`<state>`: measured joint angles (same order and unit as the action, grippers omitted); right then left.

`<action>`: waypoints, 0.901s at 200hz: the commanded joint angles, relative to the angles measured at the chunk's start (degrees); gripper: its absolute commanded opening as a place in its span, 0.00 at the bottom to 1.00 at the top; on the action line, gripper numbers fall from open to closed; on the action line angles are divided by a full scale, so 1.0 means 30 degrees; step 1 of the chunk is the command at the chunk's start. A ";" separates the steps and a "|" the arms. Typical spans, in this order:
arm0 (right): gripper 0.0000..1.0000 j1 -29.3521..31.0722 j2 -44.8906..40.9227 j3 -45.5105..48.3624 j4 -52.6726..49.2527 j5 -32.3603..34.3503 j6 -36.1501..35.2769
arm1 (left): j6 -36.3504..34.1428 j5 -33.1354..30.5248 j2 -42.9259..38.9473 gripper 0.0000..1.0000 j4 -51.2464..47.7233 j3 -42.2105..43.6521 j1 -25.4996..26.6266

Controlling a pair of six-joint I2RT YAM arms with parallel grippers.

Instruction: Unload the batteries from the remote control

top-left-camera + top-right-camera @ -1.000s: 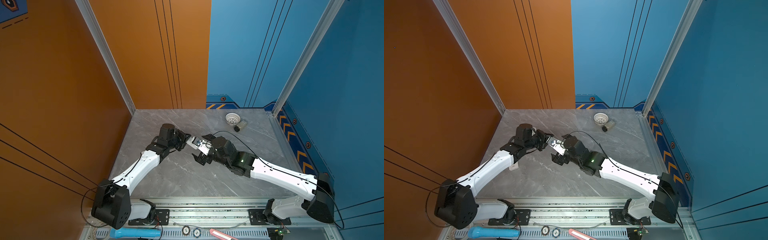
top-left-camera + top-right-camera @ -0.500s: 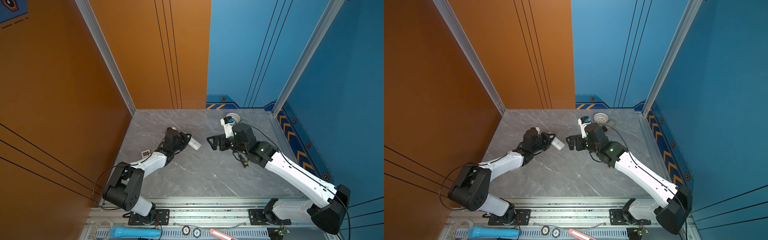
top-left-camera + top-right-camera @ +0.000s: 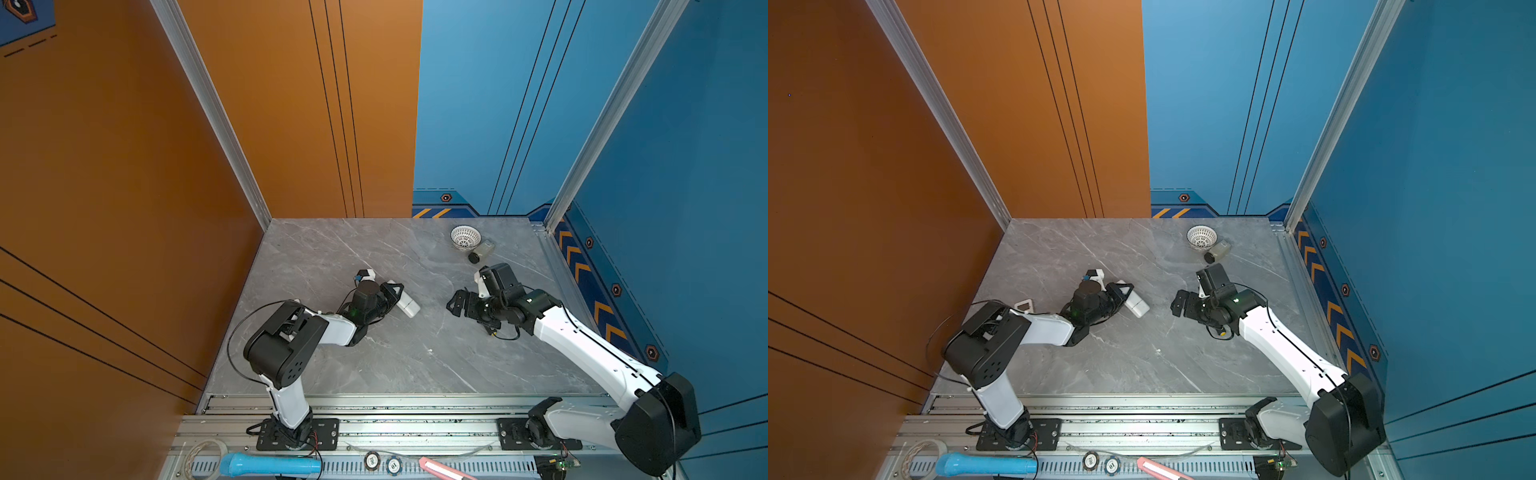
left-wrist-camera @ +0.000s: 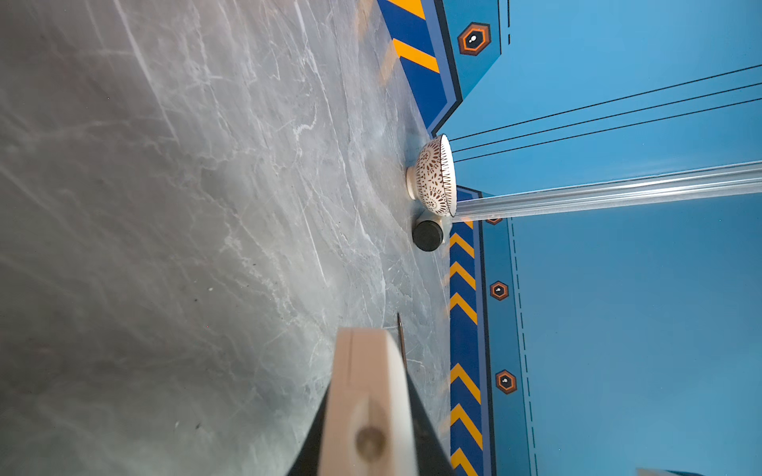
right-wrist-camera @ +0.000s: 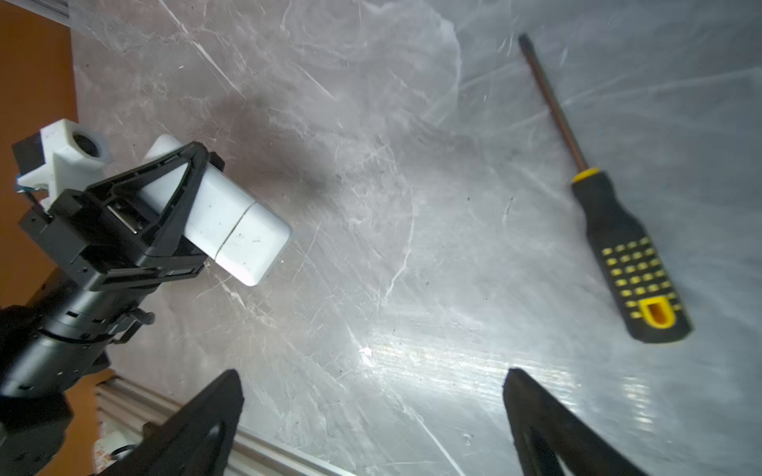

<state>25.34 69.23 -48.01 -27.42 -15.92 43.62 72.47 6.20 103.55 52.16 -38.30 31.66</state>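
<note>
The left tool [image 3: 394,292] is clenched around the white remote control [image 3: 408,306], whose free end juts out of the grip toward the right tool [image 3: 458,302]. The right tool is spread wide and empty, apart from the remote control across the desk [image 3: 374,365]. A black-and-yellow screwdriver [image 5: 618,247] lies flat on the desk beside it.

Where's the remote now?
The remote is near the table's middle in both top views, clamped in the left gripper, open right gripper to its right.

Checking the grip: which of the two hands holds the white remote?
The left hand, shut on the white remote; the right hand stands open and empty.
</note>
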 commanded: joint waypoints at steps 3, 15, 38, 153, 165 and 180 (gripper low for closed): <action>0.99 -0.0263 -0.0966 0.3660 0.9755 -0.3251 0.5138 | 0.0600 -0.0257 0.0734 0.00 0.3838 0.0289 0.0306; 0.98 -0.0038 -0.0561 0.4548 1.3046 -0.3186 0.6283 | 0.0681 -0.0277 0.0890 0.00 0.3879 0.0233 0.0442; 0.96 0.0646 0.1186 0.4694 1.6349 -0.2665 0.6839 | 0.1091 -0.0177 0.1464 0.00 0.4532 0.0180 0.0669; 0.71 0.2361 0.7450 0.2885 1.9334 -0.3291 0.7756 | 0.1560 -0.0388 0.1611 0.00 0.5182 0.0520 0.0555; 0.70 0.2440 0.7649 0.2818 1.9318 -0.3400 0.7778 | 0.1567 -0.0381 0.1607 0.00 0.5199 0.0518 0.0513; 0.69 0.2405 0.7379 0.3058 1.9294 -0.2998 0.7895 | 0.1582 -0.0364 0.1550 0.00 0.5192 0.0551 0.0405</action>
<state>32.18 91.11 -38.28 29.67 -25.32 66.63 76.58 5.54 109.49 65.14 -36.80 33.32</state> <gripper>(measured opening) 0.696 0.189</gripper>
